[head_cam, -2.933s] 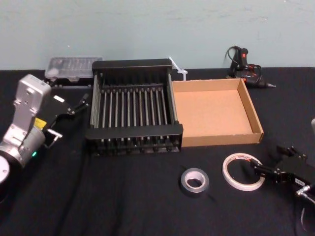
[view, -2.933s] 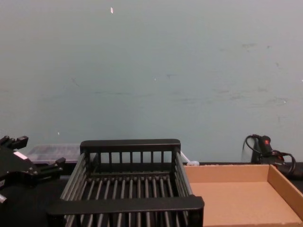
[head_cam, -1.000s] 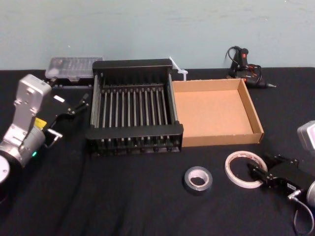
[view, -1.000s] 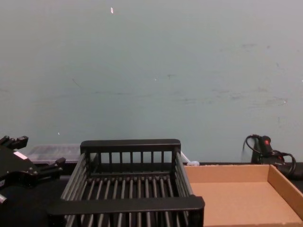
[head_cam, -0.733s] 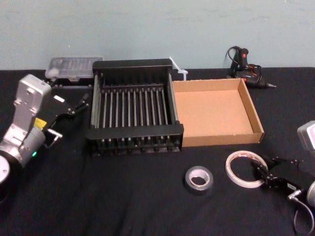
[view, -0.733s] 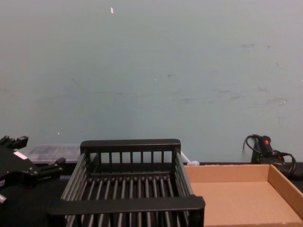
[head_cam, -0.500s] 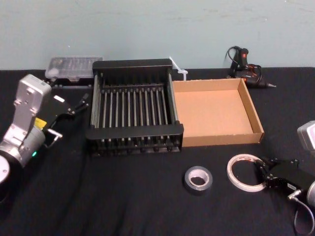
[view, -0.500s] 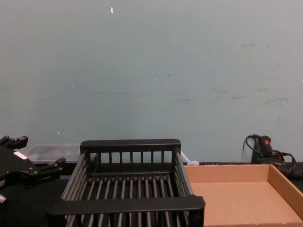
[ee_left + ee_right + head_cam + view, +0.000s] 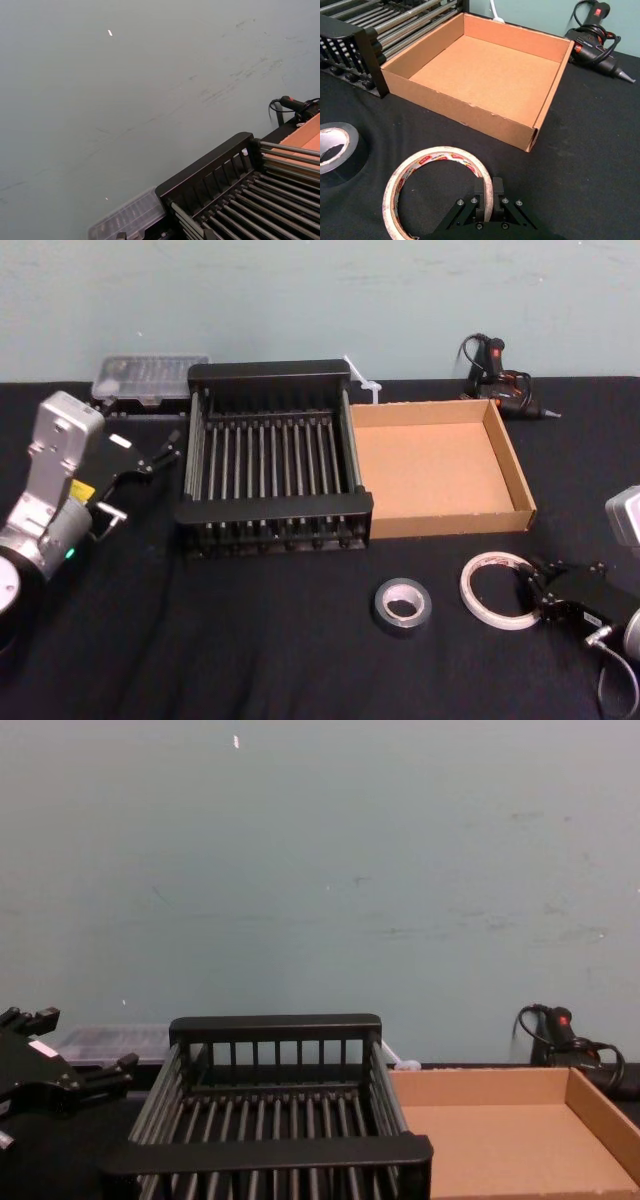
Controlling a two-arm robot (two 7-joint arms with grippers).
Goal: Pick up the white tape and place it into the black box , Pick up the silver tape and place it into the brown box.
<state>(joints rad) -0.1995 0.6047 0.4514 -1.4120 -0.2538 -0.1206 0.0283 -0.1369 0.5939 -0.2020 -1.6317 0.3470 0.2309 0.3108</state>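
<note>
The white tape [image 9: 492, 587] with red marks lies on the black cloth in front of the brown box [image 9: 452, 523]. My right gripper [image 9: 533, 594] is shut on its right-hand rim. In the right wrist view the fingers [image 9: 497, 187] pinch the wall of the white tape [image 9: 435, 155], one inside the ring and one outside. The silver tape [image 9: 402, 604] lies flat to its left, also visible as the silver tape [image 9: 342, 136] in the wrist view. The black box [image 9: 272, 508] stands left of the brown box, wall to wall. My left gripper [image 9: 163, 452] hangs open beside the black box's left side.
A clear plastic case [image 9: 150, 374] sits behind the black box at the back left. A glue gun [image 9: 497, 378] with its cord lies behind the brown box at the back right. A black cloth [image 9: 250, 640] covers the table.
My right gripper has closed on the rim of the white tape, and the roll has shifted slightly to the right with it. The left arm has not moved.
</note>
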